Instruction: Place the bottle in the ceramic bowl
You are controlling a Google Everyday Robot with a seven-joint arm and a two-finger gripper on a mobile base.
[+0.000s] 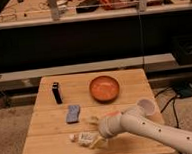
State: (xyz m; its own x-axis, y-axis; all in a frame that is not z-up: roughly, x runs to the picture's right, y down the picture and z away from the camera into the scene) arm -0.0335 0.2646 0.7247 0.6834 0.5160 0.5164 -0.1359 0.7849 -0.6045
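The bottle (85,138), small and pale with a light label, lies on its side near the front left of the wooden table (49,140). The ceramic bowl (104,88), round and orange-red, sits empty at the back middle of the table. My gripper (94,132) reaches in from the lower right on a white arm (143,125). It is low over the table, just right of the bottle. Its fingers are spread, one above the bottle's right end and one (98,141) below it. The bottle rests on the table, not lifted.
A black upright block (56,92) stands at the back left. A blue-grey pad (73,113) lies in front of it. A small white-pink cup (147,107) sits at the right edge, by my arm. An orange carrot (111,114) shows just above my wrist.
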